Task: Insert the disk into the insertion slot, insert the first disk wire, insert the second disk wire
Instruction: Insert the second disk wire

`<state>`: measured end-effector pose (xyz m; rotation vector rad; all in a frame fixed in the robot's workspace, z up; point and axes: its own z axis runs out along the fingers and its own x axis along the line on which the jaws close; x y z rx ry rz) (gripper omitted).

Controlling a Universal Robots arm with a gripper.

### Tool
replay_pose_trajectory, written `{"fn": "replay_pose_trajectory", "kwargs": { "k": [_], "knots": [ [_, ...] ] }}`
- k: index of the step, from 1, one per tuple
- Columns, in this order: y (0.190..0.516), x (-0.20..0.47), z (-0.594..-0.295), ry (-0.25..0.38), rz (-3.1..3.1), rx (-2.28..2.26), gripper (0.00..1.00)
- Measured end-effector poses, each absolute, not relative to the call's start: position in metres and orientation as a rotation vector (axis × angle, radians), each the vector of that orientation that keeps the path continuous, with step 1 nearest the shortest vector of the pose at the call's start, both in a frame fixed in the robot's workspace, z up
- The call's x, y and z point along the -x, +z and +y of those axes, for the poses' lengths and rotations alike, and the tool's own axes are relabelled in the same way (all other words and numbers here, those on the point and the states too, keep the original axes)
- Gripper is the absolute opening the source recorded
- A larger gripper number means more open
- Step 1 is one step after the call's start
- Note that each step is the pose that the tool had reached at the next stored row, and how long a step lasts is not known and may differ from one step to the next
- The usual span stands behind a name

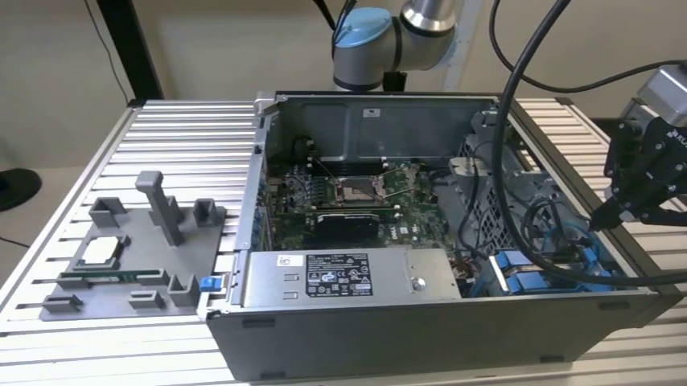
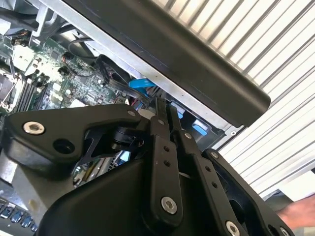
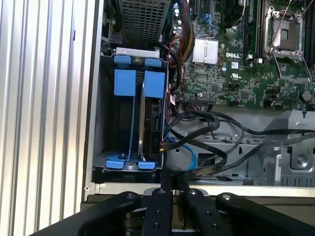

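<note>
The insertion slot (image 3: 106,123) is a grey bay with blue end tabs at the case's corner, also seen as the blue-tabbed bay (image 1: 533,281) in the exterior view. The disk (image 3: 152,118) stands edge-on inside it in its blue carrier. A blue wire (image 3: 191,155) and black wires (image 3: 216,125) curl beside the disk; I cannot tell whether any is plugged in. My gripper (image 3: 172,184) hovers just outside the bay's end, fingers (image 2: 160,128) pressed together with nothing visible between them. In the exterior view the gripper (image 1: 597,219) hangs over the case's right wall.
A grey labelled power-supply box (image 1: 338,277) lies along the case front. The motherboard with its socket (image 1: 355,190) fills the case floor. A grey parts fixture (image 1: 129,257) sits on the slatted table at the exterior view's left. Thick black cables (image 1: 523,121) hang across the case. A hand (image 2: 300,216) shows.
</note>
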<state>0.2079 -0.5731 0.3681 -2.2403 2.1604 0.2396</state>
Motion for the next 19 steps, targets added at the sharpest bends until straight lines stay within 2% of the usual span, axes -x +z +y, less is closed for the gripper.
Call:
{"fn": "replay_pose_trajectory", "kwargs": {
  "k": [19],
  "knots": [
    [0.392,-0.180,-0.572,0.240,2.160,2.240,0.00]
  ]
}}
